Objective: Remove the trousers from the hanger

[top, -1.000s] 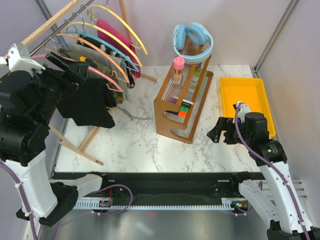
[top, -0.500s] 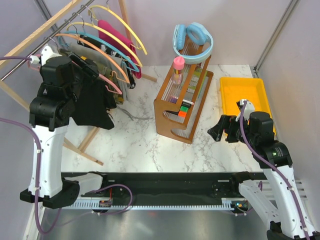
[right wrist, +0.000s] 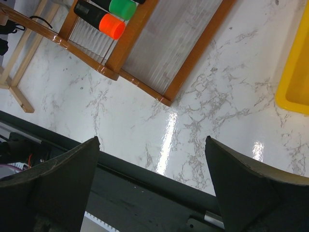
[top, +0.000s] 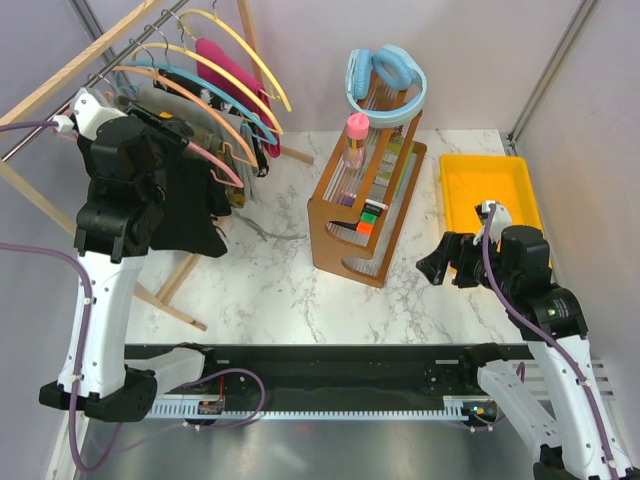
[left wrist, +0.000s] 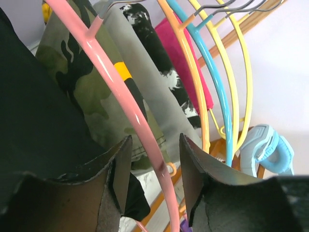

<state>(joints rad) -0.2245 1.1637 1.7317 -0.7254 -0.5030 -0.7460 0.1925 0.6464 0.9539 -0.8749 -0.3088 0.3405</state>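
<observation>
The black trousers [top: 185,215] hang from a pink hanger [top: 226,166] on the metal rail. The camouflage trousers [top: 203,130] hang just behind them. My left gripper [top: 176,137] is raised at the hangers and closing. In the left wrist view its jaws [left wrist: 154,183] straddle the pink hanger [left wrist: 116,92] with a gap on each side. There the black trousers [left wrist: 29,121] lie at the left and the camouflage trousers [left wrist: 89,89] behind the hanger. My right gripper [top: 441,262] is open and empty, well above the table [right wrist: 152,183].
A grey garment [left wrist: 140,82], a magenta garment [left wrist: 186,63] and orange, blue and yellow hangers [top: 245,105] crowd the rail [top: 90,55]. A wooden rack [top: 365,215] with a pink bottle and blue headphones [top: 385,80] stands mid-table. A yellow tray [top: 485,190] is at the right.
My left arm has swung down and back toward the rail, bringing its gripper in among the hangers. The right arm has barely moved.
</observation>
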